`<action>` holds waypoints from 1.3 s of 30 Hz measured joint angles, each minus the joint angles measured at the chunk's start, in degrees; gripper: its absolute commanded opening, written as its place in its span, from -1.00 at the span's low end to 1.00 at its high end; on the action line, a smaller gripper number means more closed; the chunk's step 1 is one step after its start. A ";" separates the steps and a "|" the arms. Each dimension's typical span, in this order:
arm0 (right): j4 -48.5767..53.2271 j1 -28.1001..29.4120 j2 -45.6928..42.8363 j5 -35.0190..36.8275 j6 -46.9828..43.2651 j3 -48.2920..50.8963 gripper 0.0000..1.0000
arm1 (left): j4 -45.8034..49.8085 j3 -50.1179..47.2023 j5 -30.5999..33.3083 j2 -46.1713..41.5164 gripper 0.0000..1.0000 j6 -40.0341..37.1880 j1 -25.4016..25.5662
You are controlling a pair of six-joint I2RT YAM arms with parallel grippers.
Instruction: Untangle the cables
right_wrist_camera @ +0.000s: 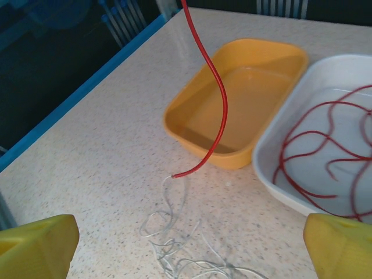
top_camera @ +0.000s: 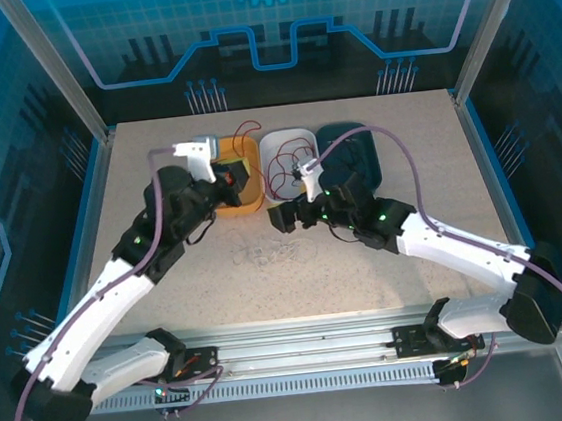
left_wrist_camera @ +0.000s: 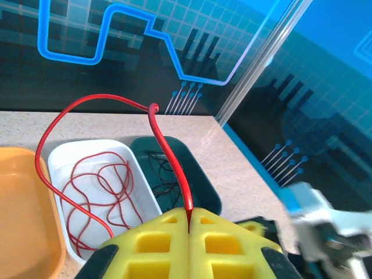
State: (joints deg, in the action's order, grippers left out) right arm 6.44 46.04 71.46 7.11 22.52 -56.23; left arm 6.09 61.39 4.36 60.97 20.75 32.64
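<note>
Red cable is sitting pinched between the yellow pads of your left gripper, whose jaws are pressing fully together on the strand. In the left wrist view it is rising from the pads toward twelve o'clock and curling over at a tight bend. It is then arcing away toward nine o'clock and dropping past the white tray, where other red cable is lying in loose loops.

Seen from overhead, that gripper is hovering over the orange tray, the first of three trays lining up at twelve o'clock from your arm bases. The white tray is sitting just beside the orange one, at its three o'clock. At three o'clock of that, the dark green tray is holding thin black cables in a small tangle.

In the right wrist view, a free end of the red cable is dangling at seven o'clock of the orange tray, over the speckled table. Toward six o'clock from that end, a pale cable is lying on the table in a loose knot, outside all three trays. Whether the red tip is touching it you cannot tell.

Your right gripper is hanging wide open and gripping nothing, its yellow fingertips sitting far apart on either side of the pale knot.
</note>
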 measured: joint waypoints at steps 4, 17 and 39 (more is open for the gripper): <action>4.02 -0.22 -3.78 6.49 2.91 0.44 0.99 | 0.31 5.20 0.35 8.09 -1.00 -1.84 -0.24; 17.70 -4.63 -10.23 17.73 11.23 0.42 0.99 | 5.20 19.30 2.36 28.22 -1.00 -7.87 -0.42; 22.71 -5.99 -13.88 20.65 12.68 0.42 0.99 | 9.18 23.17 6.60 42.18 -1.00 -14.99 -0.50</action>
State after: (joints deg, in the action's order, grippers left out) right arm 29.15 40.05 57.58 27.77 35.20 -55.81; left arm 15.27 84.55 10.96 103.15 5.76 32.14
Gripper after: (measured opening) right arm 0.997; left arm 0.041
